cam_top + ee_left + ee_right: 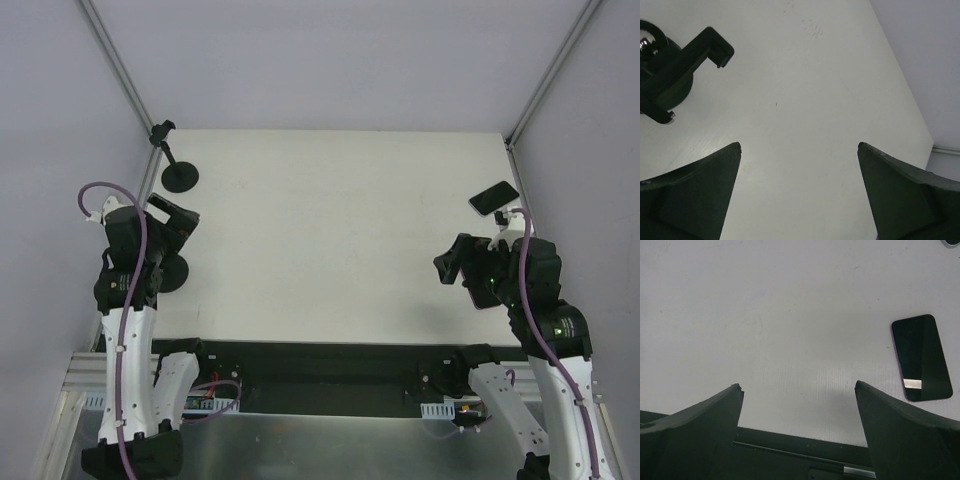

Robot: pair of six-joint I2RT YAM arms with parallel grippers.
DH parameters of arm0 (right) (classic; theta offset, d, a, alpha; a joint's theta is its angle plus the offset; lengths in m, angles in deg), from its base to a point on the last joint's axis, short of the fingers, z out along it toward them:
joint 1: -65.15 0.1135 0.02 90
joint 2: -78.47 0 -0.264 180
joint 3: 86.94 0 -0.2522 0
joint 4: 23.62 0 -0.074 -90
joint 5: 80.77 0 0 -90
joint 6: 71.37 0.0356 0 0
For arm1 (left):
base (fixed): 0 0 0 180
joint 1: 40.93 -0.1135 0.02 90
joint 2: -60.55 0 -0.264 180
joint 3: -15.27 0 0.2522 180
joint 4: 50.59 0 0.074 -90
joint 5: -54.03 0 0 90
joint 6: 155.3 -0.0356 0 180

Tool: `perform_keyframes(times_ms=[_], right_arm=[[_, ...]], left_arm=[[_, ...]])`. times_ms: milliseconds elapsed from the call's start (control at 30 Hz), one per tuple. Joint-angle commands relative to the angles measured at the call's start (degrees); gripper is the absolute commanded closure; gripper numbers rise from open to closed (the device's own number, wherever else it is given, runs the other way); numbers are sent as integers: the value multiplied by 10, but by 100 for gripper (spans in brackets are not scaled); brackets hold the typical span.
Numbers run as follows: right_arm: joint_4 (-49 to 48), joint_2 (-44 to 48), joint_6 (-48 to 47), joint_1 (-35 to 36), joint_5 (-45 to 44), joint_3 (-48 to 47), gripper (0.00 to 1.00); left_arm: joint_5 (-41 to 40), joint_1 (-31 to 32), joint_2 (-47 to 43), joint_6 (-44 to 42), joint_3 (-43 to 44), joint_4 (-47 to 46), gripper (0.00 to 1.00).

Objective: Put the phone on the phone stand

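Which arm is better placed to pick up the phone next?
Right. The phone lies flat just beyond the open right tool and shows in its wrist view. The left tool sits far across, beside a phone stand.

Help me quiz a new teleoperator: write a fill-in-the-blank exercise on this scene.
1. The phone lies flat on the ____ side of the table.
2. The near stand and the far stand both sit on the table's ____ side.
3. The left claw and the right claw are both ____.
4. The phone's glossy screen faces ____.

Missing words: right; left; open; up.
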Motion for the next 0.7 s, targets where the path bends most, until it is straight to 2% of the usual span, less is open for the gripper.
perform_keyframes(times_ms=[0, 333, 400, 667], right_arm=[[-20, 6, -10, -2, 7, 2, 4], [-29, 3, -10, -2, 15, 13, 4], [-30, 4, -10, -2, 14, 14, 4], [-33, 2, -14, -2, 8, 17, 4]], left_arm=[[108, -50, -12, 82, -35, -26, 1], [88, -146, -68, 116, -108, -12, 1], [86, -179, -71, 119, -115, -10, 1], [80, -242, -54, 160, -130, -31, 1]])
